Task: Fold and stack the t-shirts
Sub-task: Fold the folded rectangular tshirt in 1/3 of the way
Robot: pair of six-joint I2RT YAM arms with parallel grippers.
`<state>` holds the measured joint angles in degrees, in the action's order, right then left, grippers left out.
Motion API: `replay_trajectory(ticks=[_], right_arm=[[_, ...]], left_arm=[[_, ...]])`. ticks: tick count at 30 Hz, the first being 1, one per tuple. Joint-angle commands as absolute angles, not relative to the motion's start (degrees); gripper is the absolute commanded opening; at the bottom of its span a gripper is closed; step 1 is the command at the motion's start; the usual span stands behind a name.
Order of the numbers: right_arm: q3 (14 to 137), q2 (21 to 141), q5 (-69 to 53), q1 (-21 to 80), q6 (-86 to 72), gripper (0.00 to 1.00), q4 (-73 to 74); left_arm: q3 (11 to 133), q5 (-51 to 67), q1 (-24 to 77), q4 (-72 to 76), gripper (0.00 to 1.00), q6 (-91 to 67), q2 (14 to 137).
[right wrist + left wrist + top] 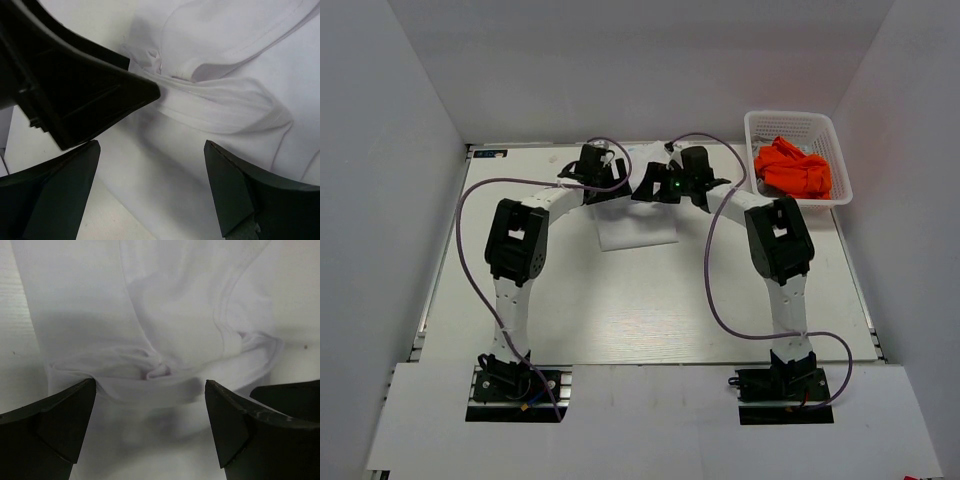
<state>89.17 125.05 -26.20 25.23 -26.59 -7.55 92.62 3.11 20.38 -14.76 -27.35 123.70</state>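
Top view, white t-shirt [638,235]: lies flat as a folded pale block on the table [620,310], about mid-table between the two arms.
Top view, orange t-shirt [792,168]: bunched inside the white lattice basket [798,118], well off to the right of the white t-shirt and a little farther back.
Top view, left gripper [605,190]: hangs over the far left edge of the white t-shirt; from here I cannot tell how wide it is spread.
Top view, right gripper [655,190]: over the far edge of the white t-shirt, just beside the left gripper; its spread cannot be read here either.
Left wrist view, white t-shirt [165,305]: fills most of the picture, with a rolled, creased hem running across just beyond the fingertips.
Left wrist view, left gripper [150,385]: jaws spread wide, one black finger [55,425] to each side of the rolled hem, nothing clamped between them.
Right wrist view, white t-shirt [240,75]: fills most of the picture, a stitched fold and seam crossing the upper half.
Right wrist view, right gripper [151,145]: jaws wide apart over the white t-shirt, gripping nothing.
Right wrist view, left gripper's finger [75,95]: a black wedge reaching in from the upper left, its tip at the fold of the white t-shirt.
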Motion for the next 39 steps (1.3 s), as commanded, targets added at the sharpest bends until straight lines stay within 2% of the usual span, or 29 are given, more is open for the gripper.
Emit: replay_trajectory(ticks=[1,11,14,18,21,25,30,39], right_arm=[[93.6,126.3,-28.1,25.0,-27.2,0.90,-11.2],[104.1,135.6,-26.5,24.8,-26.6,0.90,-14.9],[104.6,135.9,-24.7,24.7,-25.6,0.90,-18.4],[107.0,132.4,-23.7,24.9,-20.2,0.90,-13.3],[101.2,127.4,-22.9,25.1,-16.3,0.90,-11.3],[93.4,122.2,-25.4,25.8,-15.6,0.90,-9.7],[86.2,118.5,-27.4,27.4,-14.9,0.90,-8.3],[89.6,125.9,-26.8,29.7,-17.0,0.90,-9.1]], left_arm=[[97.3,2.3,19.9,-14.1,1.00,-26.4,125.0],[102.9,-3.3,17.1,-9.1,1.00,-29.5,126.8],[107.0,-4.0,15.8,-8.5,1.00,-30.1,128.2],[113.2,-2.8,14.5,-15.5,1.00,-30.1,130.3],[106.0,-2.8,14.5,-14.7,1.00,-29.6,123.2],[85.3,-2.8,14.5,-10.3,1.00,-30.1,109.3],[68.0,-4.7,15.6,-14.0,1.00,-31.6,92.0],[55.3,-9.9,15.6,-23.7,1.00,-36.6,76.7]])
